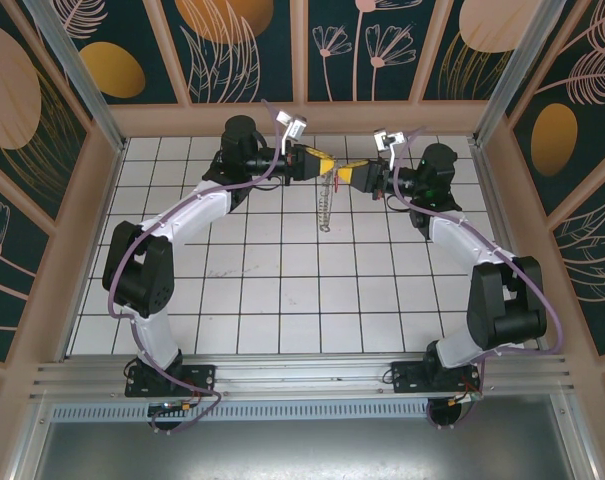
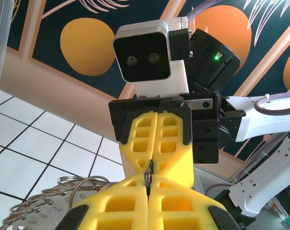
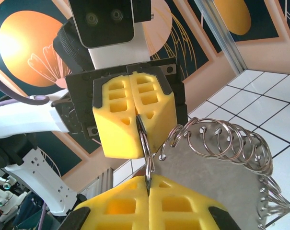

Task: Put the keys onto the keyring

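**Desk:** Step in hand?

**Photographer:** Mid-threading, by the look of it. Rising from the near edge of the worktop [image 1: 282, 290]: left arm [image 1: 187, 220] and right arm [image 1: 457, 245], meeting nose to nose in the air over the far tiles. Left jaws shut tight on a ring [image 3: 145, 143]. Right jaws shut on the same ring from the opposite side. Hanging just below the meeting point: a bundle of rings [image 3: 240, 143] and a grey plate [image 3: 207, 177], apparently off the worktop.

**Desk:** Needed next?

**Photographer:** Probably opening the ring's coil, or turning it, one side gripping firm while the other works along the split. Calls for small, steady moves and no slackening on either side. Risks a slip and a bundle dropped onto the tiles.

**Desk:** Counts, near to far?

**Photographer:** Two arms. Two sets of jaws, both closed, tips almost touching. One ring pinched between them. One plate, stamped with small numerals. Key or tag: impossible to tell. Rings in the bundle: many, overlapping, too tangled for a sure count. Behind it all, one painted back wall [image 1: 302, 50].
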You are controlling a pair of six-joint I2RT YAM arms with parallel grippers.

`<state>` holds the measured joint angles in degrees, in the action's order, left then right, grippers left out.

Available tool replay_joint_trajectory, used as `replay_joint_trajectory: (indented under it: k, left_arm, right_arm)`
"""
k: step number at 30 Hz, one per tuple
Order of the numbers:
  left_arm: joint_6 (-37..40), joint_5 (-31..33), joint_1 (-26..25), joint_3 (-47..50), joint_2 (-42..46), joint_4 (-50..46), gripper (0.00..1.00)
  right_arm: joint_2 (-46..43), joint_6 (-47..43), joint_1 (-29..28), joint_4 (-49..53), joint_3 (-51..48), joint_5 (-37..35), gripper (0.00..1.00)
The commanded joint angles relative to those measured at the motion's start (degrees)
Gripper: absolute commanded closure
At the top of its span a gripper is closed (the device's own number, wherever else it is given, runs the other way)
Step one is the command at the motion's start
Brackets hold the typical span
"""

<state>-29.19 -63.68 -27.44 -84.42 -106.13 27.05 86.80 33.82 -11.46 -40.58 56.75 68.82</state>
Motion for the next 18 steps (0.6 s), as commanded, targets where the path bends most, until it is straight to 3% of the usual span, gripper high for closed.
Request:
replay_joint_trajectory:
  k: [1, 18]
  left_arm:
    - [-2.2, 1.6, -0.1, 0.8, 2.9, 5.7, 1.0]
    - [-8.3, 4.5, -0.1, 4.6, 4.7, 16.3, 1.0]
  right_arm:
    - [-1.6, -0.6, -0.7, -2.4, -1.9, 0.4, 1.0]
    - [-2.1, -3.8, -3.1, 0.7, -5.7, 0.6, 1.0]
